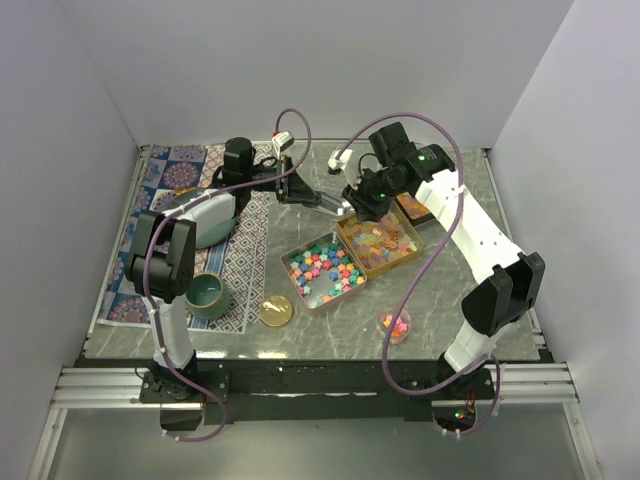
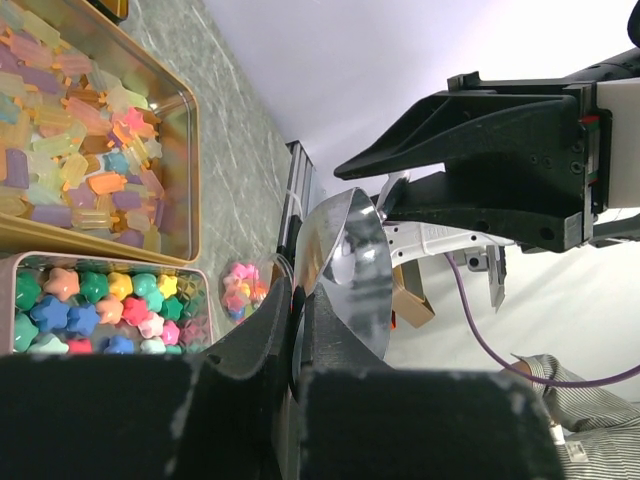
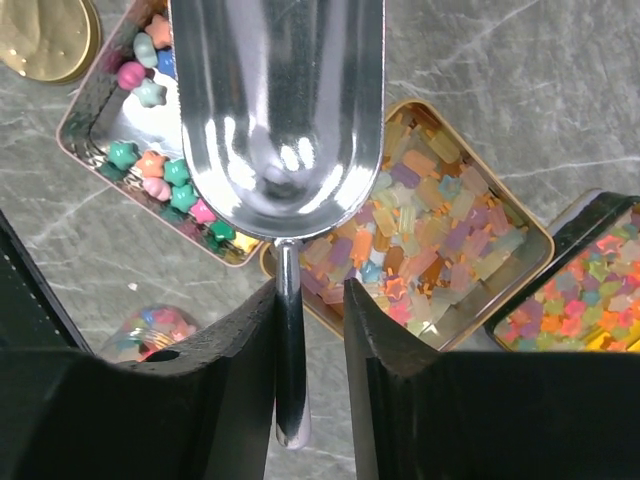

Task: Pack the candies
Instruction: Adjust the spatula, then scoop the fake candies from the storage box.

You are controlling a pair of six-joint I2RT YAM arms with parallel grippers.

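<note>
Pastel star candies (image 1: 325,267) fill a pink tin, also in the right wrist view (image 3: 150,165) and the left wrist view (image 2: 95,305). Translucent gummy candies (image 1: 382,240) fill a gold tin (image 3: 440,235). A shiny metal scoop (image 1: 337,204) hangs empty above the tins. My left gripper (image 1: 300,192) is shut on the rim of the scoop's bowl (image 2: 345,265). My right gripper (image 1: 362,200) is open around the scoop's handle (image 3: 290,350). The handle rests against one finger, with a gap to the other.
A dark tray of star candies (image 1: 415,208) lies at the back right. A small clear cup with candies (image 1: 394,325) and a gold lid (image 1: 276,310) lie near the front. A teal bowl (image 1: 208,295) and a teal-white container (image 1: 205,215) sit on a patterned mat (image 1: 180,170) at the left.
</note>
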